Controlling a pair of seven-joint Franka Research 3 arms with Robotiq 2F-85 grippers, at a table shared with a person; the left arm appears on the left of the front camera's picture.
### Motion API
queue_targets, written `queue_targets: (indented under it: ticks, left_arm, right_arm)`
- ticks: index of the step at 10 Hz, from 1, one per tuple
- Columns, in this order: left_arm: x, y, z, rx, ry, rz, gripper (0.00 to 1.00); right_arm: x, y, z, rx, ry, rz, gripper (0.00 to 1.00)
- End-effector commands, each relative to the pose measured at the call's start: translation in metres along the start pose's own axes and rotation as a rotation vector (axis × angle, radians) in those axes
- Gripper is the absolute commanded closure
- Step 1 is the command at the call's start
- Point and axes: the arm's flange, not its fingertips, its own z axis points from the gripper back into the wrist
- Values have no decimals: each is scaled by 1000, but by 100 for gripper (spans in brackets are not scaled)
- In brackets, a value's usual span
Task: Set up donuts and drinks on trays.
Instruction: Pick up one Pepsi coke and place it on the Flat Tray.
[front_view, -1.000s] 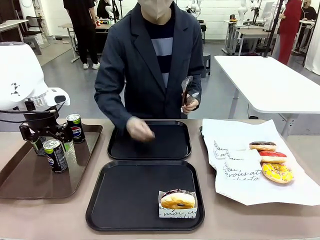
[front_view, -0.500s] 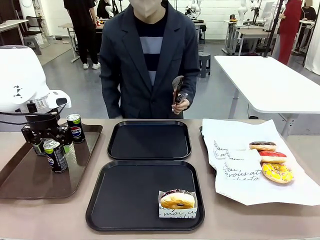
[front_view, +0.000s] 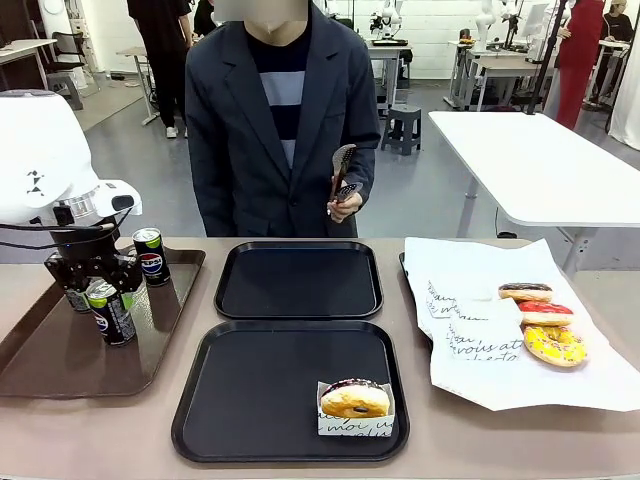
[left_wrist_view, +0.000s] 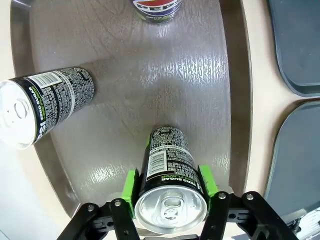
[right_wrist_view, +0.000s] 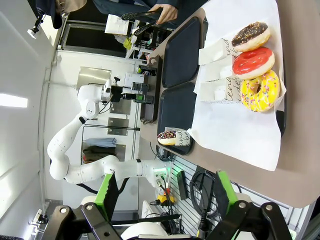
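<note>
My left gripper (front_view: 97, 276) reaches down over the brown tray (front_view: 60, 360). In the left wrist view its green pads (left_wrist_view: 131, 184) press both sides of the black can with green accents (left_wrist_view: 169, 172), which stands upright on that tray. The grey-patterned can (left_wrist_view: 47, 102) stands just beside it, partly behind the gripper (front_view: 73, 296). One donut in a paper sleeve (front_view: 355, 402) sits at the near right of the near black tray (front_view: 260, 390). The far black tray (front_view: 298, 280) is bare. Chocolate (front_view: 525, 292), red (front_view: 545, 313) and yellow-sprinkled (front_view: 553, 345) donuts lie on white paper. My right gripper (right_wrist_view: 167, 192) is open, holding nothing.
A Pepsi-logo can (front_view: 151, 256) stands at the far edge of the brown tray. The person at the far side holds tongs (front_view: 342, 168) at chest height. Printed paper sleeves (front_view: 470, 325) lie on the white paper (front_view: 500, 385), left of the donuts.
The person has drawn the hand back from the far black tray and straightened up, tongs raised. My left gripper has sunk slightly around the black can.
</note>
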Motion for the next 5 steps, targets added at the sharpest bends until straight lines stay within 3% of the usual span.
queue_targets:
  ticks: [1, 5]
  left_arm:
    - [-3, 3, 17, -3, 5, 15, 94]
    - [-64, -7, 125, 36, 41, -60, 95]
  right_arm:
    - [1, -1, 2, 24, -12, 16, 0]
    - [1, -1, 2, 24, -12, 16, 0]
